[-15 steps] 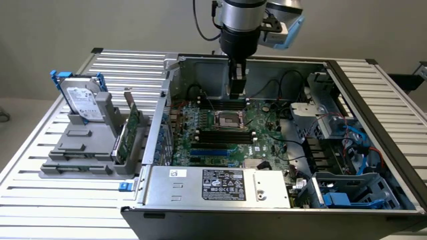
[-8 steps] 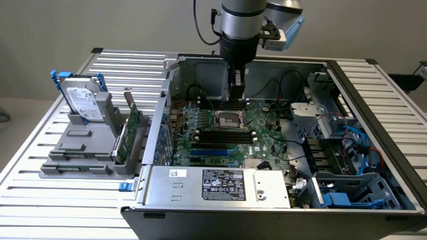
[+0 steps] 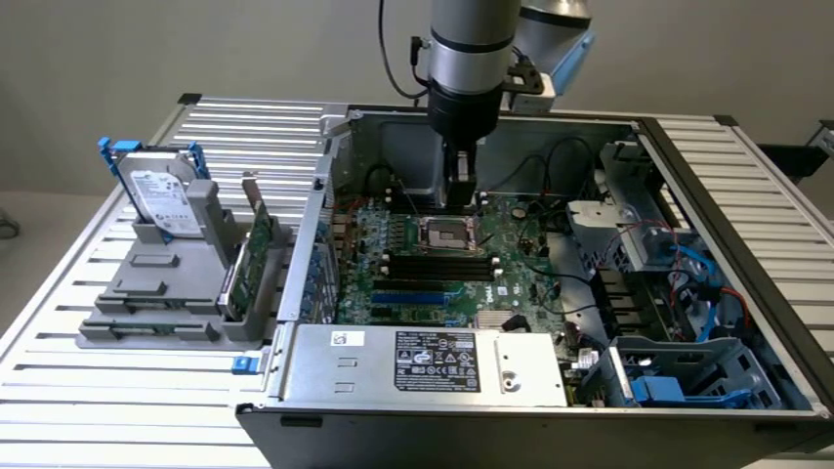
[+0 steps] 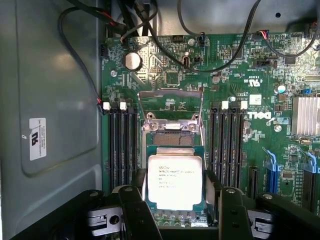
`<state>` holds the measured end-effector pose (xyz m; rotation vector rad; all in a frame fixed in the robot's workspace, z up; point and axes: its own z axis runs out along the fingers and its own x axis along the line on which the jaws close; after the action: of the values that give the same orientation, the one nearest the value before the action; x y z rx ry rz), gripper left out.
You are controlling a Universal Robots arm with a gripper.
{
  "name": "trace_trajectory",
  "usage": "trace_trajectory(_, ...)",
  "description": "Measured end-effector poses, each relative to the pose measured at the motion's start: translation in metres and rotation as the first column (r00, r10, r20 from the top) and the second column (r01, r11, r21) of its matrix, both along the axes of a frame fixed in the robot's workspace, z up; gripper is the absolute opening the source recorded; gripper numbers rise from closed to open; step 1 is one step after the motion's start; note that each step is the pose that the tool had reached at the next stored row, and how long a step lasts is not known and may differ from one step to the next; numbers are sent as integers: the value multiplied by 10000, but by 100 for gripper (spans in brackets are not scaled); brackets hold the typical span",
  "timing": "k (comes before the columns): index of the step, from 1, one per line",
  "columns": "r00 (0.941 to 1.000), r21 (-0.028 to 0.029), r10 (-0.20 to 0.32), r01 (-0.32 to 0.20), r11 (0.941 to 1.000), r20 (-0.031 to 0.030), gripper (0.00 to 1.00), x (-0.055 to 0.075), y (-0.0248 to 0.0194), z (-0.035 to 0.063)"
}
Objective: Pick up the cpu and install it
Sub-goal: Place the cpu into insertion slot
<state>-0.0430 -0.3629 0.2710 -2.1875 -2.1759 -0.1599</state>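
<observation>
Our gripper (image 4: 177, 202) pinches the cpu (image 4: 175, 182) between 2 fingers, flat, lid up, edges parallel to the socket frame (image 4: 171, 127) beneath.

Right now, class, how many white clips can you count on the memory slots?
4. Two white clips sit side by side on one side of the raised socket frame; two on the other side. More may be hidden behind the jaws.

Robotics lab bench; slatted metal table (image 3: 117, 401), opened computer case (image 3: 391, 147), robot arm (image 3: 467, 49)
</observation>
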Motion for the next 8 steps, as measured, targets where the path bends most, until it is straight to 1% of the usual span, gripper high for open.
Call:
trace_trajectory(4, 10000, 11, 0, 0, 10000, 1, 55, -5, -25, -73)
trace_trajectory(8, 10000, 50, 1, -1, 10000, 2, 55, -5, -39, -145)
